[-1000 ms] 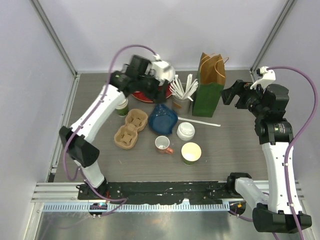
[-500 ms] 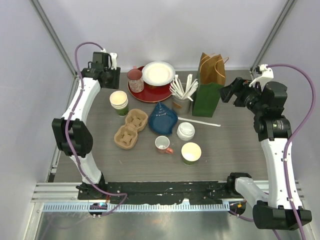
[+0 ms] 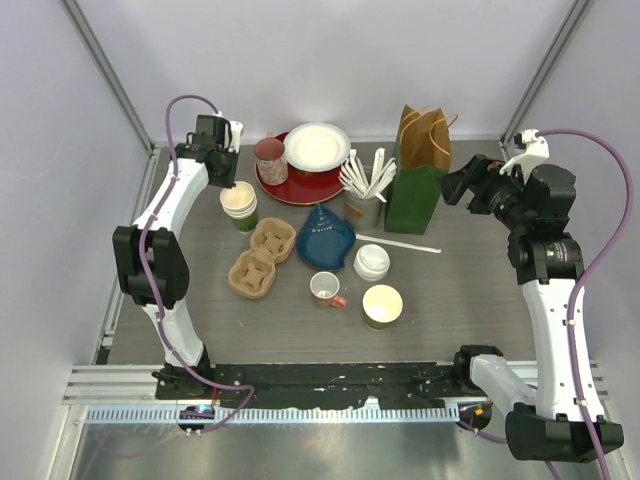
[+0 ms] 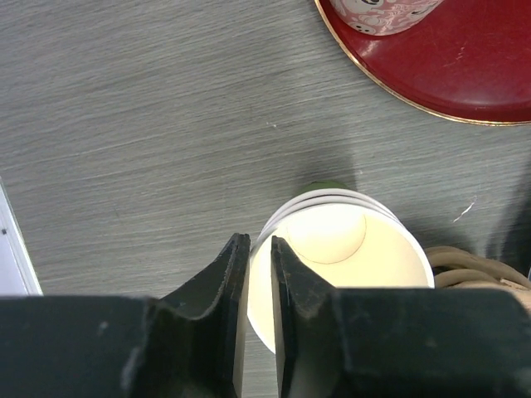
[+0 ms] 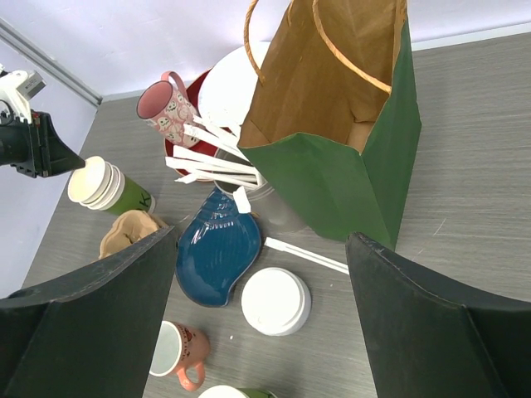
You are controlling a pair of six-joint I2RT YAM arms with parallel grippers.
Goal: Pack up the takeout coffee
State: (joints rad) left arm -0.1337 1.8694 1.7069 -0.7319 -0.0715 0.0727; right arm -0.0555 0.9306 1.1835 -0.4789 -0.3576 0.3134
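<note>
Left wrist shows nested cups [image 4: 332, 240] upright, mouths up, beyond closed left fingers [image 4: 211, 290]; right fingers [image 5: 91, 307] spread.

The left arm [image 3: 172, 205] stretches to the upper left, left gripper [image 4: 260, 249] pinched nearly closed; the right gripper [image 5: 261, 239], at right, gapes wide.

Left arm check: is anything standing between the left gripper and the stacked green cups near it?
Nothing visible does. In the left wrist view the left gripper, jaws nearly together, has a clear line to the open top of the stacked green cups. The red tray lies off to one side, apart from the stack.
</note>
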